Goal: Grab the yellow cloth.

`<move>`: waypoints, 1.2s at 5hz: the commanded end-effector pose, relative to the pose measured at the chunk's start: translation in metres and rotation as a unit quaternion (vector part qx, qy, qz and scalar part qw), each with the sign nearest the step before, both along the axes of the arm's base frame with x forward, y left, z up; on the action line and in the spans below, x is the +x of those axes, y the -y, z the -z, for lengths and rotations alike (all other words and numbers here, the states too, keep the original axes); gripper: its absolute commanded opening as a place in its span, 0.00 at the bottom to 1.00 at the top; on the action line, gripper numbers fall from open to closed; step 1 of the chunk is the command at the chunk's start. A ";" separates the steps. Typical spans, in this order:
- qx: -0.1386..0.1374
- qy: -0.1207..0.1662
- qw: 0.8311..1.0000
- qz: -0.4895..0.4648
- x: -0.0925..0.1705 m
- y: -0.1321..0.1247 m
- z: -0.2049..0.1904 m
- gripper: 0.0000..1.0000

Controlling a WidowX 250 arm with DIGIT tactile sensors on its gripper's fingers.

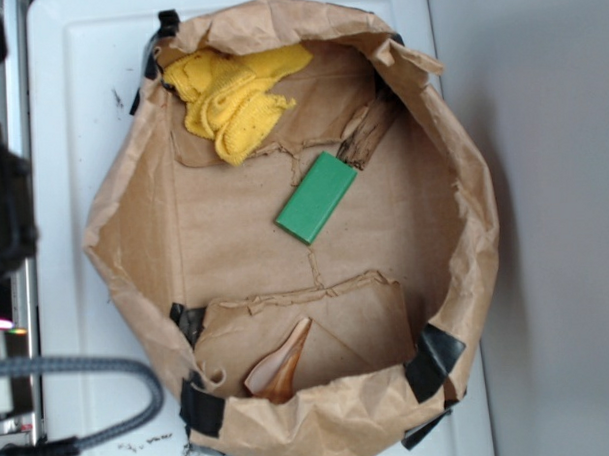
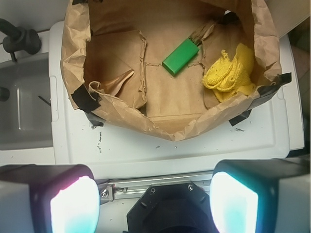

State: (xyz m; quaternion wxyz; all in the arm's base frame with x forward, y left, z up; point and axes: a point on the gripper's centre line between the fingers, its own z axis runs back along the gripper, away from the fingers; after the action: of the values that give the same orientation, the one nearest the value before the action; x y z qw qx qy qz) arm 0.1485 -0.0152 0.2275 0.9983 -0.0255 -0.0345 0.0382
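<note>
The yellow cloth [image 2: 230,74] lies bunched in a corner of the brown paper bin [image 2: 121,114], against its crumpled wall. Nearest in the wrist view, the gripper [image 2: 154,204] hangs open and empty, outside the bin over the white surface [image 2: 194,145]. Beyond the near rim sits the brown-orange shell [image 2: 114,81], then the green block [image 2: 181,57] mid-floor. The likely trouble: the fingers could snag the tall paper wall beside the cloth. No legible writing anywhere.
</note>
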 end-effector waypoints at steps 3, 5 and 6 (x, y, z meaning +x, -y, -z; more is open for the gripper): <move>0.008 0.057 0.997 0.056 0.076 -0.021 0.020 1.00; 0.060 0.056 0.978 0.191 0.105 -0.036 0.057 1.00; 0.070 0.016 0.977 0.202 0.115 -0.057 0.084 1.00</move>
State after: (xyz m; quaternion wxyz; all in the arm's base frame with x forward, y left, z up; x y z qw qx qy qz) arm 0.2589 0.0398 0.1285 0.9846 0.0280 -0.0204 -0.1715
